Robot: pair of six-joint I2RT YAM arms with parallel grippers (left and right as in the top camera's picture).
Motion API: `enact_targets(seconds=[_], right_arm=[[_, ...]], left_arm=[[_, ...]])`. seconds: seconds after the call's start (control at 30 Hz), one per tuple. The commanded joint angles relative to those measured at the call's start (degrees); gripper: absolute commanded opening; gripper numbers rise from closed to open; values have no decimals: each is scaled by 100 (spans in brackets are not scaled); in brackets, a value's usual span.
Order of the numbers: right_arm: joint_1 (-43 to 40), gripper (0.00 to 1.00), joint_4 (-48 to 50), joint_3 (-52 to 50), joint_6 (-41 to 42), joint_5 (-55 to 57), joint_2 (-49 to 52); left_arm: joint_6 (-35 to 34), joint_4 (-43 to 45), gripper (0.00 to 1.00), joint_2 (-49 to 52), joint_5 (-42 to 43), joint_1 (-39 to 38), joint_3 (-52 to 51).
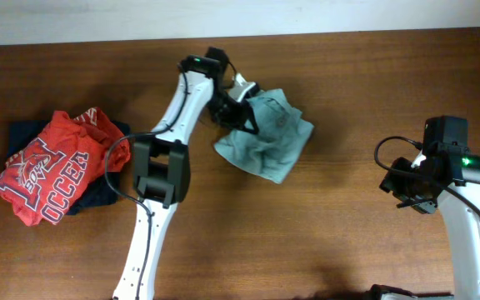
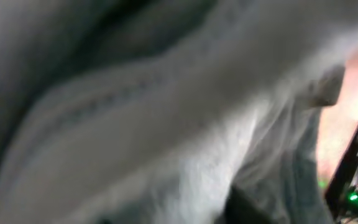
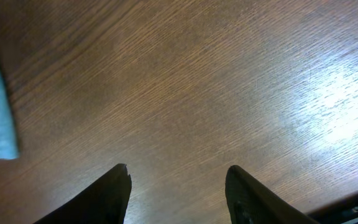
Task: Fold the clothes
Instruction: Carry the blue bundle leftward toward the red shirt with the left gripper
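Our left gripper (image 1: 242, 115) is sunk into the crumpled grey-teal T-shirt (image 1: 273, 140) at its edge nearest the red shirt (image 1: 48, 171); whether it grips cloth we cannot tell. Our right gripper (image 3: 178, 169), jaws apart and empty, hangs well beyond the T-shirt's far side

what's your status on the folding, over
Left fingers in the crumpled teal shirt, grip unclear. Right fingers open, empty, over the table. Red shirt on navy shirt far left, nothing in the way.
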Motion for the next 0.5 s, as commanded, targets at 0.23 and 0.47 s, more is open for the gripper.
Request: enact_targets(seconds=[0.23,0.47], right_arm=[[-44,54,17,42,-35,-13,-13],[-44,54,15,42,-37,-13,-13]], left_arm=[[98,-321,0,245,-317,-118,131],[-199,-1287,0,46,-1220,31,1725]])
